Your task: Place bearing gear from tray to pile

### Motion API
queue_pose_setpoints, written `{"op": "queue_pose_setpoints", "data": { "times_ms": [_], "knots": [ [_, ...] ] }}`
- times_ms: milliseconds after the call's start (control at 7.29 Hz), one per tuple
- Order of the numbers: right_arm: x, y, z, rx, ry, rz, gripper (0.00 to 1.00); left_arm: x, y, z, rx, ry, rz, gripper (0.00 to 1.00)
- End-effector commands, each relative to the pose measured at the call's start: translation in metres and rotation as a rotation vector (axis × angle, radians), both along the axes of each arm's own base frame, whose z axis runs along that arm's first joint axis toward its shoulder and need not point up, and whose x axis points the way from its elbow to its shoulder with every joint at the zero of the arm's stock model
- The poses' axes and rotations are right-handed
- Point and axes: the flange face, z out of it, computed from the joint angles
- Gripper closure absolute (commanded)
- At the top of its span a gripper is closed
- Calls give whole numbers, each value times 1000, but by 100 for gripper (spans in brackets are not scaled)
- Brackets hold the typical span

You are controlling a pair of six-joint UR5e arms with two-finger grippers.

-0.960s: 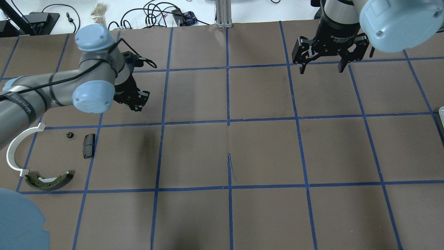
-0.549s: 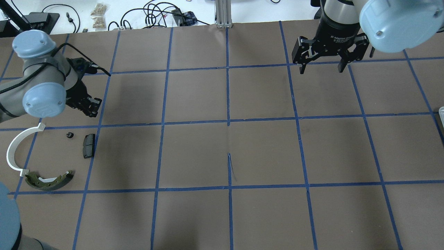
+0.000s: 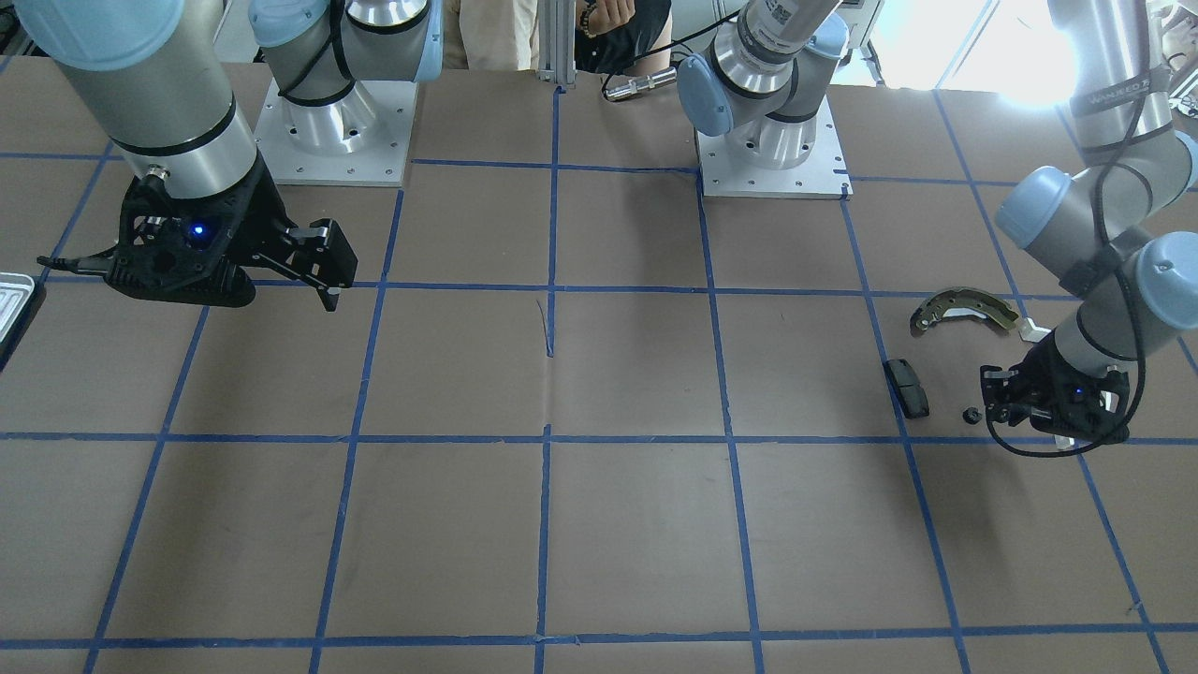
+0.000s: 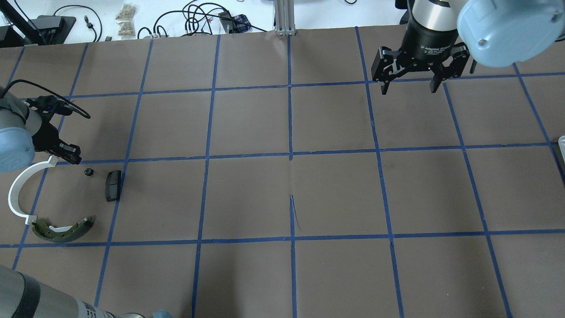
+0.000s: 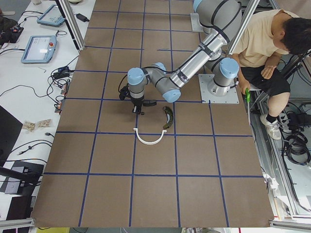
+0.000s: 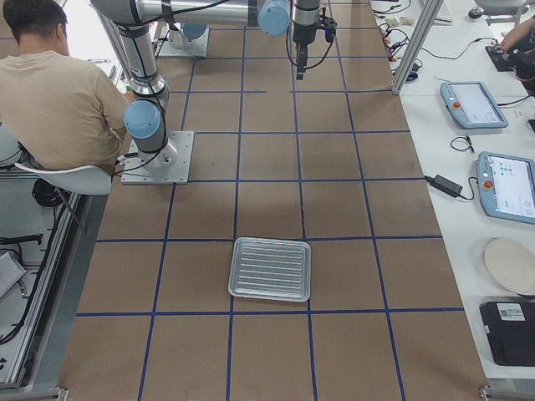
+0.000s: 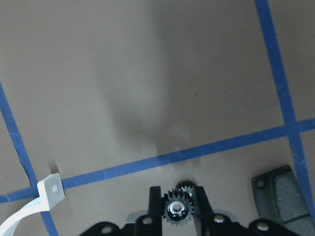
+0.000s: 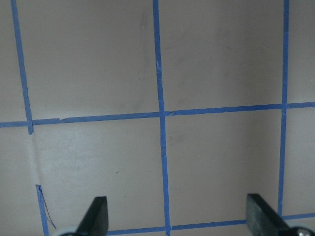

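My left gripper (image 7: 177,192) is shut on a small black toothed bearing gear (image 7: 177,208). It hangs low over the table at the pile's far edge (image 4: 66,153), also seen in the front view (image 3: 998,397). The pile holds an olive brake shoe (image 4: 62,230), a white plastic arc (image 4: 16,190) and a black pad (image 4: 113,185). In the left wrist view the pad (image 7: 283,189) lies to the right and the arc's end (image 7: 49,189) to the left. My right gripper (image 4: 408,86) is open and empty far across the table. The ribbed grey tray (image 6: 270,268) is empty.
A small black round part (image 4: 88,172) lies on the table between my left gripper and the pad. Blue tape lines grid the brown table. Cables and boxes lie beyond the far edge (image 4: 194,17). A seated person (image 5: 265,43) is behind the robot bases.
My left arm has swung left across the table and lowered to the pile's far edge. My right arm has not moved.
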Motion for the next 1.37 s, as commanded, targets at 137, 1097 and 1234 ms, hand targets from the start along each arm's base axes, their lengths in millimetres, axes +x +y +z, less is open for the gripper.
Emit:
{"op": "queue_pose_setpoints", "data": {
  "times_ms": [137,1097,1234],
  "knots": [
    [0,0,0,-1,0,0,0,12,6,-16,9,11,1,89],
    [0,0,0,1,-1,0,0,-28,10,13,12,23,63,32],
    [0,0,0,-1,-1,0,0,-94,-1,36,12,43,67,21]
  ]
}}
